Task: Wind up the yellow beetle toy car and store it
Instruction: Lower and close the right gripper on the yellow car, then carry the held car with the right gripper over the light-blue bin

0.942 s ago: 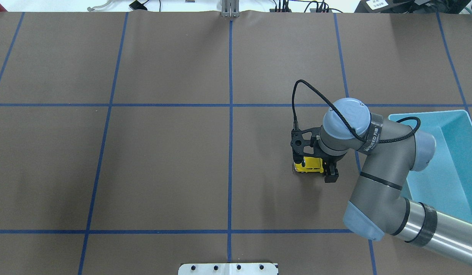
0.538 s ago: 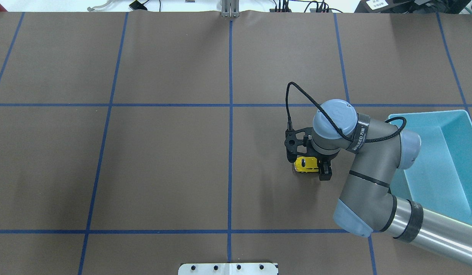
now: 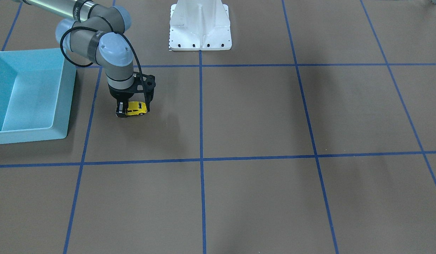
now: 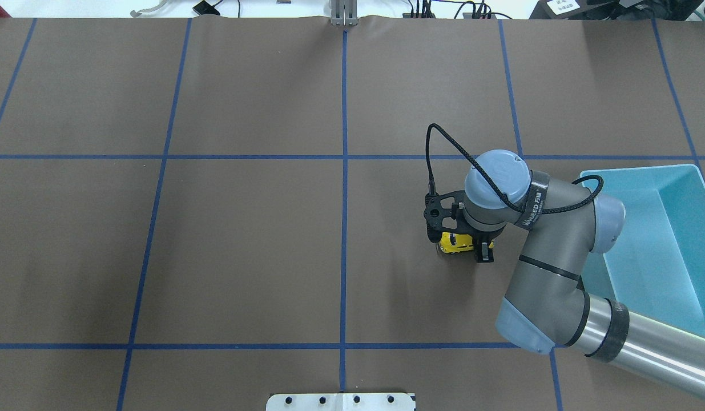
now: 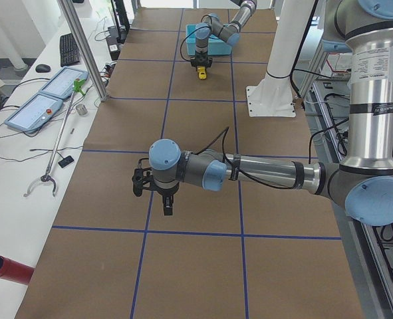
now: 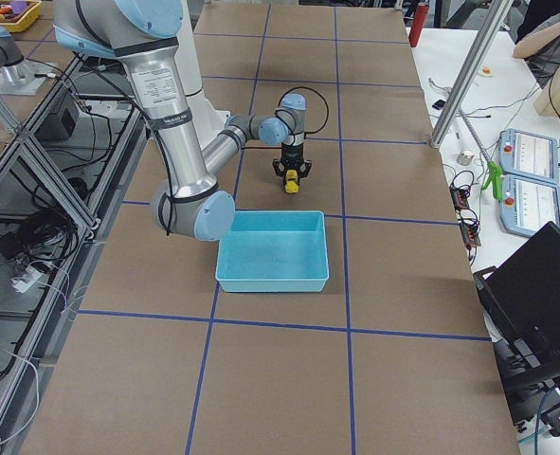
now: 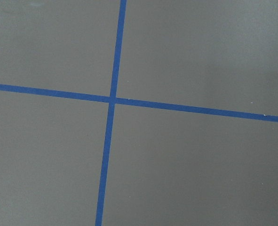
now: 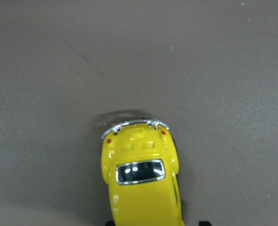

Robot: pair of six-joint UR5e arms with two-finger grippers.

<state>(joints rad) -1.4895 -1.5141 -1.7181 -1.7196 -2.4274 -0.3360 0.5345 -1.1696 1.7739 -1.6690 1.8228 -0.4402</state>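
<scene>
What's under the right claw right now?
The yellow beetle toy car, on the table; its rear pokes out, while its front is covered by the right claw.

- The yellow beetle toy car stands on the table, under the right tool.
- The bin sits near, on the car's right.
- The left tool hangs well apart.

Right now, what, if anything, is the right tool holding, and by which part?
Cannot be told: the right tool straddles the front of the tiny yellow Beetle-shaped toy car, but contact is hidden.
</scene>
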